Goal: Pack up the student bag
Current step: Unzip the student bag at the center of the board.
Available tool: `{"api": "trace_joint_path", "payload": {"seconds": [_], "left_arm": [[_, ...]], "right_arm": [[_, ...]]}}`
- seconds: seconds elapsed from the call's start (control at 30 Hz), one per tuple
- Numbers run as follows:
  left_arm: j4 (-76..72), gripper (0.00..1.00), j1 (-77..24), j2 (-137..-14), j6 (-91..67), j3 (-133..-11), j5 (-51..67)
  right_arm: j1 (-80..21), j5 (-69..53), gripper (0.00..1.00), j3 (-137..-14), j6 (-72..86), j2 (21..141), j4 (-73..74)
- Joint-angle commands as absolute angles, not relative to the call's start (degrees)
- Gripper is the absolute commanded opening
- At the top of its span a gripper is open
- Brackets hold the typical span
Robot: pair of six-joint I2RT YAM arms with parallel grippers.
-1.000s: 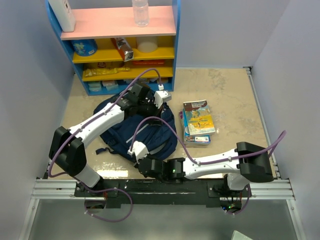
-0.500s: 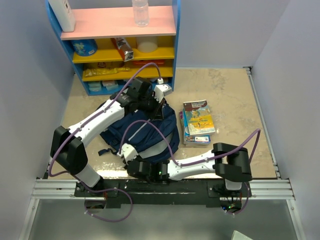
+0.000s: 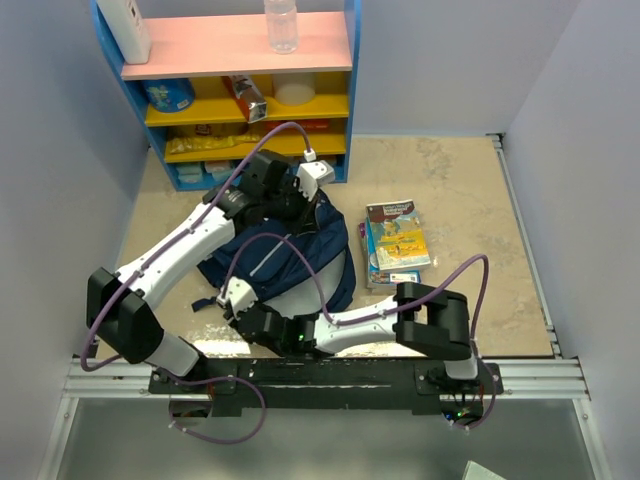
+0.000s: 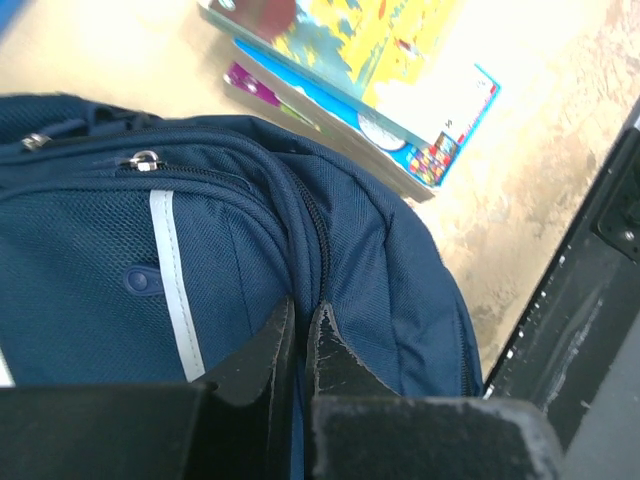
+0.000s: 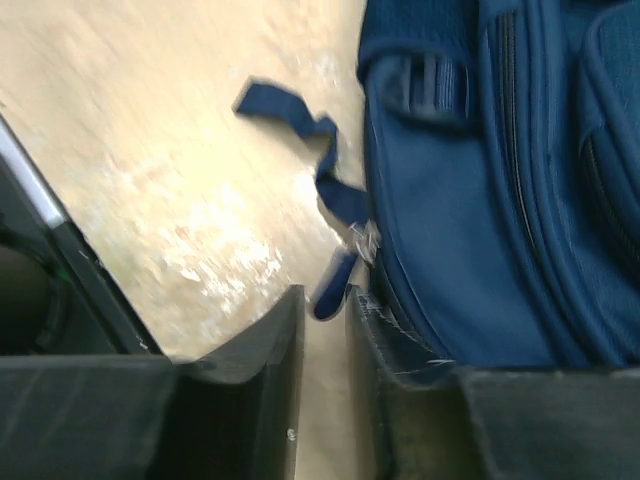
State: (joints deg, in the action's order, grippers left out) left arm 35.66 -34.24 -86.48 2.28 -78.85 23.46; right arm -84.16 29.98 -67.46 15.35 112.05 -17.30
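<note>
The navy student bag (image 3: 285,262) lies on the floor, and its grey stripe (image 4: 175,290) shows in the left wrist view. My left gripper (image 3: 300,207) is at the bag's upper right. Its jaws (image 4: 304,306) are shut on a fold of bag fabric beside a zip seam. My right gripper (image 3: 248,308) is at the bag's lower left edge. Its jaws (image 5: 325,296) are opening and empty, close to the blue zip pull tab (image 5: 330,285), which hangs from a metal ring on the bag (image 5: 480,230). The view is blurred.
A stack of picture books (image 3: 398,245) lies right of the bag, close to it (image 4: 400,80). A loose blue strap (image 5: 290,110) lies on the floor at the bag's left. The blue shelf unit (image 3: 240,100) stands behind. The black base rail (image 3: 320,375) is just below the right gripper.
My right gripper has swept left along the bag's near edge to its lower left corner. My left gripper has shifted slightly up and left, still pinching the bag.
</note>
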Motion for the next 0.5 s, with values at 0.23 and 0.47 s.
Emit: {"api": "trace_joint_path", "payload": {"seconds": [0.23,0.47], "left_arm": [[24.3,0.0,-29.3,-83.2,5.5,-75.5,21.6],[26.0,0.0,-27.8,-82.1,7.1,-73.8,21.9]], "right_arm": [[-75.6,25.8,0.86,-57.3,30.0,82.2,-5.7],[-57.5,29.4,0.99,-45.2,50.1,58.1,11.3]]}}
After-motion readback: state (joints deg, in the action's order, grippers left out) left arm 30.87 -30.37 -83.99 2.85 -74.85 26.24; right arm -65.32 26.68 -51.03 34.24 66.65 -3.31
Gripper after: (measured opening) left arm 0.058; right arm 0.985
